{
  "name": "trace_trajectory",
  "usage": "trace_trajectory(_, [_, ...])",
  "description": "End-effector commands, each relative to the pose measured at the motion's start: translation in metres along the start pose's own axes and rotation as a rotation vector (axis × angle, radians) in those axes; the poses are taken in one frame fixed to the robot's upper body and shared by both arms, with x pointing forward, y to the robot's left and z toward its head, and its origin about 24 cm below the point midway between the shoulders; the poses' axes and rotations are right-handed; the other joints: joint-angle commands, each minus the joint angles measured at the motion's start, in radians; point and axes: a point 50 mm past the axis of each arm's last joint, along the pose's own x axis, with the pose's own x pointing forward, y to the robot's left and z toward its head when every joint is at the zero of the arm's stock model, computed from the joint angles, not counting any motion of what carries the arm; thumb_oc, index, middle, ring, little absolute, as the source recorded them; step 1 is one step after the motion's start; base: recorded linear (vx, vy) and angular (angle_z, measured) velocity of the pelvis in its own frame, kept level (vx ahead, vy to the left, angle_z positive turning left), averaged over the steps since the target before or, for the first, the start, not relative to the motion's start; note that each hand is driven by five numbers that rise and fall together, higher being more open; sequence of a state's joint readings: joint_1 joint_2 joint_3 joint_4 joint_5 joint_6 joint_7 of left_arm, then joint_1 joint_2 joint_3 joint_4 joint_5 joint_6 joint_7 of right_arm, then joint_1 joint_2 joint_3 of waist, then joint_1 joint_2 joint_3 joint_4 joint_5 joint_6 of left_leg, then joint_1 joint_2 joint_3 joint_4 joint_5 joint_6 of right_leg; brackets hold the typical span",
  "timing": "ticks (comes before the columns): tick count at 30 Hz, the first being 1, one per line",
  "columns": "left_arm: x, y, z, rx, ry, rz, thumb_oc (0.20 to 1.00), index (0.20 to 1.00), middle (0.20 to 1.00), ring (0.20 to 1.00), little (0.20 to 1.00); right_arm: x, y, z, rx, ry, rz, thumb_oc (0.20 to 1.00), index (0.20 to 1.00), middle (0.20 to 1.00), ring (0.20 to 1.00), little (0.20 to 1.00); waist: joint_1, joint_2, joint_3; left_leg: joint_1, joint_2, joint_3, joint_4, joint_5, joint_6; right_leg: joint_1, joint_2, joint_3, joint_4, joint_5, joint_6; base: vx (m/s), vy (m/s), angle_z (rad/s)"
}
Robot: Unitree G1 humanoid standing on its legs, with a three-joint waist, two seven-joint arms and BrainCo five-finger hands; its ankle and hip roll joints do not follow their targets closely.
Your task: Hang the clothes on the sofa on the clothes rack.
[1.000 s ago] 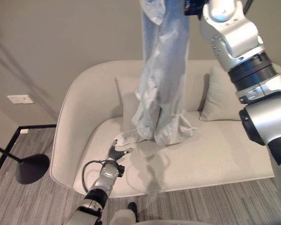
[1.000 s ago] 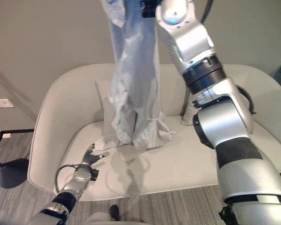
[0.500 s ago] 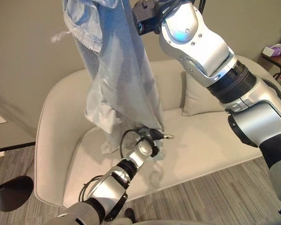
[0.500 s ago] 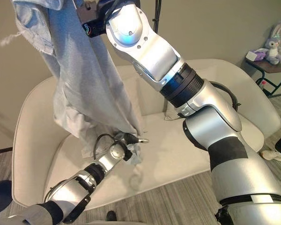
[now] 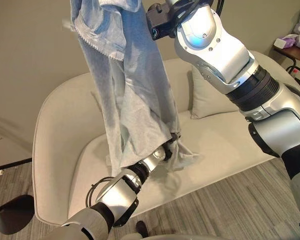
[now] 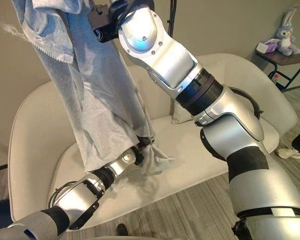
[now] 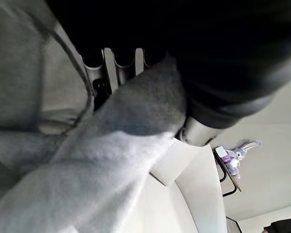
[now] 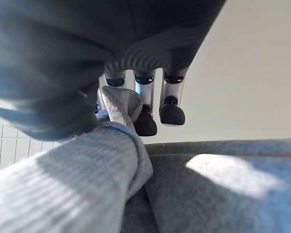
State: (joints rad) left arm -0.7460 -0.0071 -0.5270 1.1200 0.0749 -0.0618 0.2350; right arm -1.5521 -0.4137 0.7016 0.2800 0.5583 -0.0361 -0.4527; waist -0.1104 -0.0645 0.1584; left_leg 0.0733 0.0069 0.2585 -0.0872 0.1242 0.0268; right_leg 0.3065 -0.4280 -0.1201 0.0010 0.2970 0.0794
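Observation:
A pale grey-blue garment (image 5: 135,95) hangs full length in front of the cream sofa (image 5: 225,145), its hem brushing the seat. My right arm reaches up across the view, and the right hand (image 8: 144,104) is shut on the garment's top fold, with cloth bunched between fingers and thumb. My left hand (image 5: 162,149) is low at the hem, where its fingers (image 7: 121,65) and thumb pinch a fold of the grey cloth (image 7: 136,121). Dark cables run along my raised right arm.
A cushion (image 5: 207,97) leans on the sofa back to the right. A small side table with a plush bunny (image 6: 282,35) stands at far right. A person's leg and shoe (image 6: 296,149) show at the right edge. A floor lamp's black base (image 5: 10,216) sits lower left.
The camera has swung. My left hand moved sideways, open, over the sofa seat to the garment's hem and closed on it. The garment is held slightly lower.

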Motion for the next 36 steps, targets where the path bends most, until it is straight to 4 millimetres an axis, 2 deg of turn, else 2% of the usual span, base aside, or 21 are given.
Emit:
trace_trajectory(1, [0.006, 0.020, 0.006, -0.140, 0.026, 0.131, 0.200, 0.200, 0.200, 0.200, 0.200, 0.009, -0.044, 0.035, -0.161, -0.176, -0.120, 0.200, 0.200, 0.200, 0.200, 0.200, 0.007, 0.053, -0.003, 0.019, 0.034, -0.052, 0.027, -0.063, -0.170, 0.025, 0.026, 0.011, 0.102, -0.229, -0.047, -0.06, 0.093, -0.04])
trace_trajectory(2, [-0.003, 0.039, -0.019, -0.188, 0.064, 0.229, 0.200, 0.200, 0.200, 0.200, 0.200, -0.007, -0.061, 0.038, -0.204, -0.206, -0.154, 0.200, 0.200, 0.200, 0.200, 0.200, 0.012, 0.067, 0.027, 0.020, 0.056, -0.034, 0.023, -0.051, -0.176, -0.003, 0.025, -0.018, 0.091, -0.235, -0.043, -0.05, 0.072, -0.08])
trace_trajectory(3, [-0.004, 0.038, -0.021, -0.185, 0.070, 0.226, 0.200, 0.200, 0.200, 0.200, 0.200, -0.009, -0.062, 0.036, -0.202, -0.201, -0.158, 0.200, 0.200, 0.200, 0.200, 0.200, 0.016, 0.064, 0.025, 0.028, 0.057, -0.030, 0.019, -0.054, -0.178, 0.001, 0.026, -0.015, 0.091, -0.239, -0.044, -0.15, 0.023, -0.43])
trace_trajectory(5, [-0.030, 0.051, -0.071, -0.186, 0.161, 0.342, 0.200, 0.200, 0.200, 0.200, 0.200, -0.061, -0.102, 0.021, -0.259, -0.179, -0.287, 0.200, 0.200, 0.200, 0.200, 0.200, 0.055, 0.054, 0.052, -0.004, 0.046, -0.035, 0.031, -0.048, -0.171, 0.026, 0.112, 0.001, 0.158, -0.239, -0.036, -0.22, -0.008, -0.51])
trace_trajectory(7, [-0.047, 0.060, -0.095, -0.236, 0.221, 0.437, 0.200, 0.200, 0.200, 0.200, 0.200, -0.086, -0.118, 0.012, -0.282, -0.147, -0.368, 0.200, 0.200, 0.200, 0.200, 0.200, 0.088, 0.060, 0.057, -0.054, 0.031, -0.032, 0.053, -0.035, -0.154, 0.055, 0.190, 0.010, 0.217, -0.235, -0.020, -0.23, 0.003, 0.26])
trace_trajectory(8, [-0.061, 0.062, -0.111, -0.251, 0.259, 0.477, 0.200, 0.200, 0.200, 0.200, 0.200, -0.108, -0.128, 0.004, -0.303, -0.105, -0.417, 0.200, 0.200, 0.200, 0.200, 0.200, 0.108, 0.055, 0.048, -0.080, 0.014, -0.039, 0.065, -0.040, -0.142, 0.054, 0.239, 0.025, 0.246, -0.247, -0.016, -0.20, 0.028, 0.41])
trace_trajectory(10, [-0.087, 0.070, -0.140, -0.286, 0.346, 0.583, 0.200, 0.200, 0.200, 0.200, 0.200, -0.140, -0.138, -0.009, -0.327, -0.036, -0.490, 0.200, 0.200, 0.200, 0.200, 0.200, 0.140, 0.039, 0.042, -0.117, -0.025, -0.044, 0.076, -0.033, -0.126, 0.063, 0.312, 0.054, 0.255, -0.241, -0.012, -0.23, 0.013, 0.14])
trace_trajectory(11, [-0.109, 0.076, -0.162, -0.283, 0.418, 0.659, 0.200, 0.200, 0.200, 0.200, 0.200, -0.172, -0.139, -0.023, -0.318, 0.056, -0.542, 0.200, 0.200, 0.200, 0.200, 0.200, 0.170, 0.020, 0.028, -0.132, -0.052, -0.046, 0.075, -0.026, -0.119, 0.068, 0.340, 0.066, 0.210, -0.226, -0.031, -0.18, -0.015, 0.22])
trace_trajectory(12, [-0.111, 0.075, -0.164, -0.278, 0.422, 0.656, 0.200, 0.200, 0.200, 0.200, 0.200, -0.175, -0.139, -0.023, -0.318, 0.063, -0.545, 0.200, 0.200, 0.200, 0.200, 0.200, 0.173, 0.014, 0.020, -0.131, -0.055, -0.047, 0.072, -0.031, -0.120, 0.070, 0.337, 0.065, 0.206, -0.227, -0.030, -0.21, -0.058, 0.38])
trace_trajectory(13, [-0.130, 0.082, -0.177, -0.277, 0.458, 0.731, 0.200, 0.200, 0.200, 0.200, 0.200, -0.203, -0.138, -0.030, -0.302, 0.137, -0.598, 0.200, 0.200, 0.200, 0.200, 0.200, 0.190, 0.016, 0.013, -0.134, -0.071, -0.063, 0.061, -0.035, -0.108, 0.043, 0.369, 0.114, 0.168, -0.224, -0.039, -0.17, -0.071, 0.29])
trace_trajectory(14, [-0.135, 0.088, -0.177, -0.261, 0.452, 0.759, 0.200, 0.200, 0.200, 0.200, 0.200, -0.216, -0.140, -0.031, -0.314, 0.168, -0.630, 0.200, 0.200, 0.200, 0.200, 0.200, 0.191, 0.014, 0.015, -0.141, -0.090, -0.073, 0.059, -0.037, -0.099, 0.044, 0.394, 0.145, 0.127, -0.221, -0.045, -0.19, -0.069, 0.33])
trace_trajectory(15, [-0.135, 0.087, -0.178, -0.260, 0.452, 0.759, 0.200, 0.200, 0.200, 0.200, 0.200, -0.216, -0.140, -0.031, -0.314, 0.169, -0.630, 0.200, 0.200, 0.200, 0.200, 0.200, 0.191, 0.014, 0.014, -0.141, -0.089, -0.073, 0.059, -0.038, -0.099, 0.044, 0.394, 0.145, 0.125, -0.220, -0.045, -0.29, -0.092, 0.34])
trace_trajectory(16, [-0.145, 0.099, -0.178, -0.251, 0.432, 0.816, 0.200, 0.200, 0.200, 0.200, 0.200, -0.237, -0.145, -0.031, -0.353, 0.214, -0.678, 0.200, 0.200, 0.200, 0.200, 0.200, 0.201, 0.021, 0.020, -0.173, -0.109, -0.098, 0.052, -0.032, -0.095, 0.040, 0.408, 0.155, 0.027, -0.218, -0.060, -0.32, -0.104, 0.27])
trace_trajectory(19, [-0.156, 0.107, -0.176, -0.262, 0.397, 0.864, 0.200, 0.200, 0.200, 0.200, 0.200, -0.270, -0.139, -0.042, -0.334, 0.350, -0.699, 0.200, 0.200, 0.200, 0.200, 0.200, 0.200, 0.042, 0.035, -0.183, -0.103, -0.120, 0.019, -0.026, -0.103, 0.027, 0.414, 0.148, -0.053, -0.221, -0.073, -0.34, -0.114, 0.41])
trace_trajectory(21, [-0.159, 0.106, -0.174, -0.259, 0.382, 0.852, 0.200, 0.200, 0.200, 0.200, 0.200, -0.282, -0.136, -0.047, -0.326, 0.407, -0.692, 0.200, 0.200, 0.200, 0.200, 0.200, 0.196, 0.045, 0.043, -0.191, -0.106, -0.131, 0.015, -0.033, -0.106, 0.028, 0.412, 0.141, -0.068, -0.216, -0.075, -0.22, -0.055, 0.12])
trace_trajectory(23, [-0.158, 0.107, -0.169, -0.286, 0.349, 0.850, 0.200, 0.200, 0.200, 0.200, 0.200, -0.295, -0.124, -0.062, -0.244, 0.496, -0.664, 0.200, 0.200, 0.200, 0.200, 0.200, 0.202, 0.028, 0.090, -0.226, -0.096, -0.164, 0.020, -0.064, -0.128, 0.019, 0.381, 0.142, -0.067, -0.211, -0.072, -0.40, -0.062, 0.41])
trace_trajectory(24, [-0.155, 0.099, -0.164, -0.336, 0.321, 0.800, 0.200, 0.200, 0.200, 0.200, 0.200, -0.315, -0.106, -0.081, -0.121, 0.622, -0.623, 0.200, 0.200, 0.200, 0.200, 0.200, 0.208, 0.016, 0.137, -0.229, -0.060, -0.215, 0.036, -0.067, -0.136, -0.005, 0.355, 0.149, -0.080, -0.210, -0.067, -0.50, -0.062, 0.25])
trace_trajectory(28, [-0.154, 0.092, -0.150, -0.356, 0.239, 0.702, 0.200, 0.200, 0.200, 0.200, 0.200, -0.343, -0.080, -0.103, 0.070, 0.786, -0.555, 0.200, 0.200, 0.200, 0.200, 0.200, 0.174, 0.007, 0.122, -0.126, 0.062, -0.192, 0.068, -0.078, -0.105, -0.114, 0.323, 0.124, -0.062, -0.185, -0.052, -0.27, 0.061, -0.08])
trace_trajectory(30, [-0.150, 0.094, -0.140, -0.340, 0.184, 0.660, 0.200, 0.200, 0.200, 0.200, 0.200, -0.351, -0.070, -0.105, 0.163, 0.826, -0.527, 0.200, 0.200, 0.200, 0.200, 0.200, 0.126, 0.010, 0.079, -0.025, 0.148, -0.168, 0.049, -0.092, -0.082, -0.186, 0.307, 0.087, -0.035, -0.182, -0.047, -0.11, 0.214, 0.17])
trace_trajectory(33, [-0.147, 0.103, -0.127, -0.308, 0.114, 0.641, 0.200, 0.200, 0.200, 0.200, 0.200, -0.354, -0.068, -0.100, 0.167, 0.840, -0.471, 0.200, 0.200, 0.200, 0.200, 0.200, 0.066, 0.024, 0.032, 0.077, 0.275, -0.159, 0.006, -0.071, -0.078, -0.244, 0.267, 0.052, -0.008, -0.193, -0.034, -0.08, 0.269, 0.92])
trace_trajectory(36, [-0.148, 0.106, -0.120, -0.317, 0.077, 0.643, 0.200, 0.200, 0.200, 0.200, 0.200, -0.354, -0.068, -0.097, 0.170, 0.837, -0.465, 0.200, 0.200, 0.200, 0.200, 0.200, 0.047, 0.030, 0.014, 0.073, 0.326, -0.172, 0.000, -0.050, -0.081, -0.267, 0.242, 0.049, 0.003, -0.195, -0.025, -0.01, 0.183, 0.33])
